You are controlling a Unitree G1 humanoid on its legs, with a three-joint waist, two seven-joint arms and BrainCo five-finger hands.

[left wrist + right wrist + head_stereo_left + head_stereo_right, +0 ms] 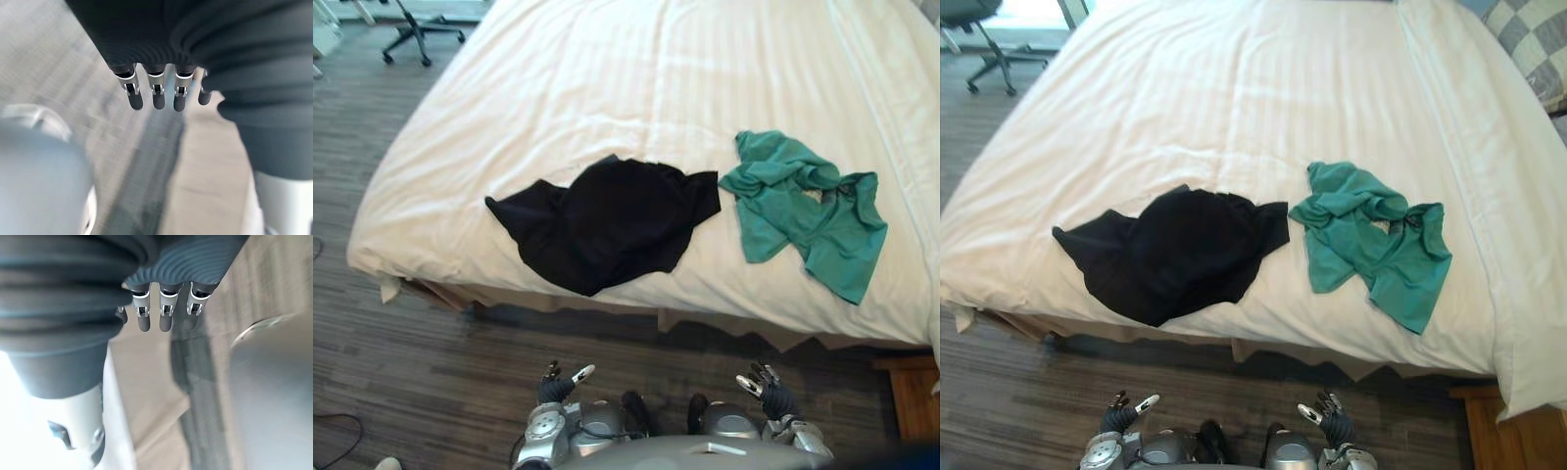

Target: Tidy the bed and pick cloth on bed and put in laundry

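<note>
— Both robot hands hang down low over the dark wood floor (411, 372), just in front of the bed (636, 78).
— Are they holding anything?
— No. The left hand (558, 384) and the right hand (766, 389) have loose, straight fingers (156, 95) with nothing in them.
— Where are the clothes?
— On the bed. The black cloth (607, 223) lies crumpled near the front edge. The green cloth (803, 206) lies just beside it, on the robot's right. Their corners come so close that I cannot tell if they touch.
— Do the hands touch them?
— No, the hands are well apart from both.
— What else is around?
— The bed is white with soft stripes. A checked pillow (1528, 44) sits at its far right corner. A black chair (416, 34) on wheels stands on the floor, far off to the left.
</note>
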